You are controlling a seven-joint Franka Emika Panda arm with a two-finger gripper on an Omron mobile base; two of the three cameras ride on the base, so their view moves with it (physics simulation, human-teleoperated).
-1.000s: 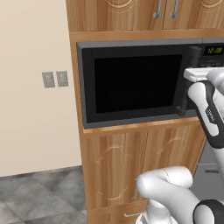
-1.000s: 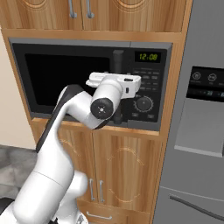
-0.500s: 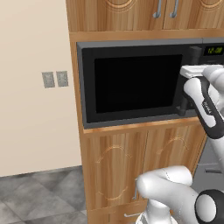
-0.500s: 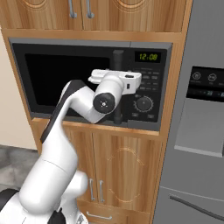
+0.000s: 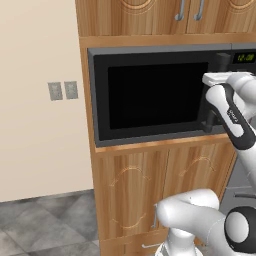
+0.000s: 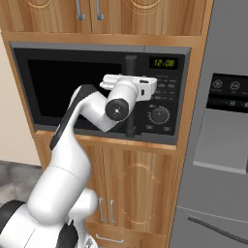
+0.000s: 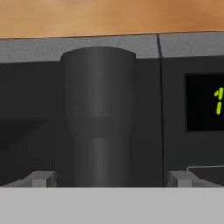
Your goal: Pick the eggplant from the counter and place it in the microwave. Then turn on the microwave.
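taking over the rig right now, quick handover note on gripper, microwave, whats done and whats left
Gripper: open, at the microwave's vertical bar handle, one fingertip on each side of the bar, not closed on it.
Microwave: built into the wooden cabinet, door shut, display lit green.
Eggplant and counter: not seen from here, and nothing is held in the gripper.
Done: arm brought up to the handle.
Left: likely close on the handle and pull the door open, fetch the eggplant from the counter, put it inside, shut the door, then turn the microwave on at the button panel.
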